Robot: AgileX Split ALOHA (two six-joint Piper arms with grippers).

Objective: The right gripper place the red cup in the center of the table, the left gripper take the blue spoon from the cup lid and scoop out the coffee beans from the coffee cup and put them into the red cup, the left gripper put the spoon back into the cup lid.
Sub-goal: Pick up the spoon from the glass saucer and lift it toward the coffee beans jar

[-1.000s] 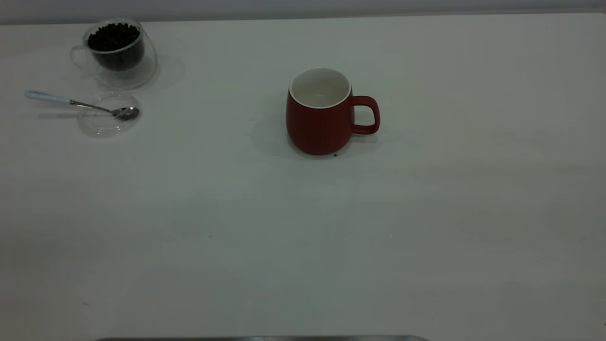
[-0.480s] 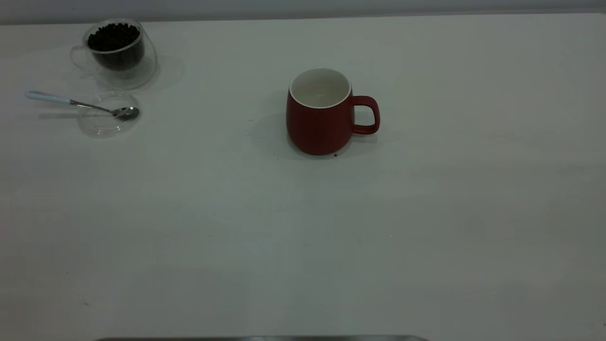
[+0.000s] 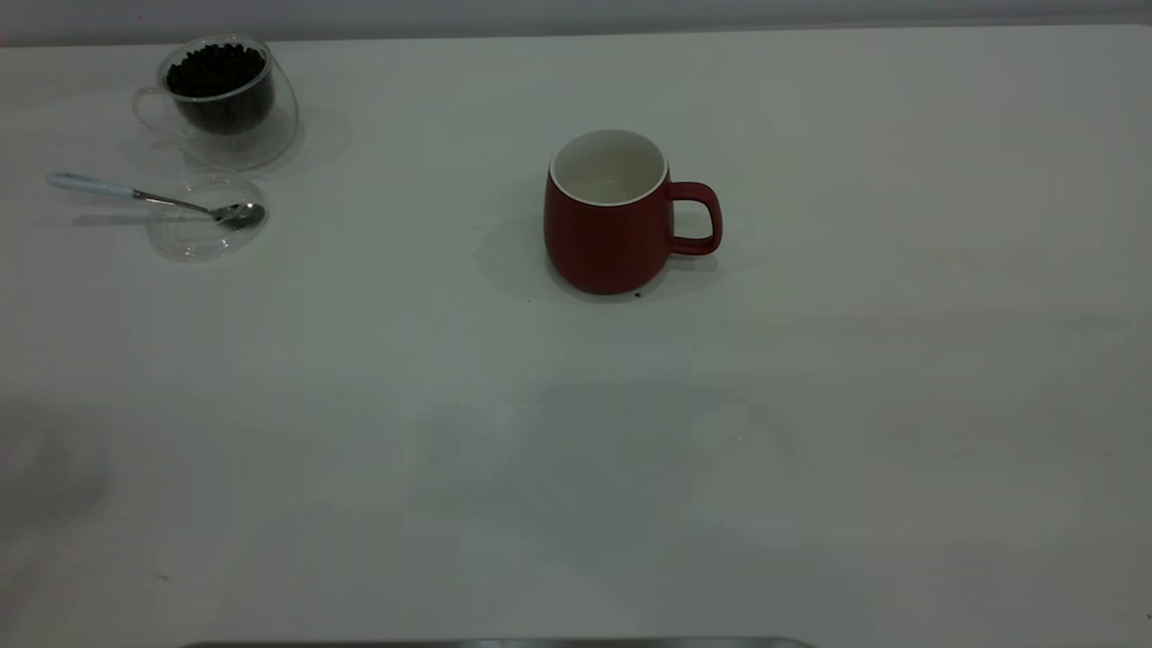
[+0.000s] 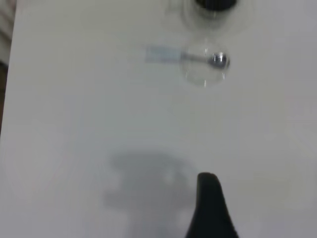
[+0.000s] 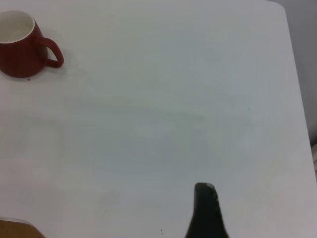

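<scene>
Red cup (image 3: 608,216) stands upright mid-table, empty. Well left of it the blue spoon (image 3: 144,196) rests bowl-down in the cup lid (image 3: 205,219), just beside the coffee cup (image 3: 220,99). The left gripper (image 4: 210,208) is well short of the spoon, its grip state impossible to tell. A low approach would probably skid the light lid.

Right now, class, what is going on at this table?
Nothing is being held. The red cup stands upright and empty near the middle of the table. The blue spoon lies with its bowl in the cup lid, beside the coffee cup full of coffee beans. The left gripper hovers short of the spoon; the right gripper is well clear of the cup.
</scene>
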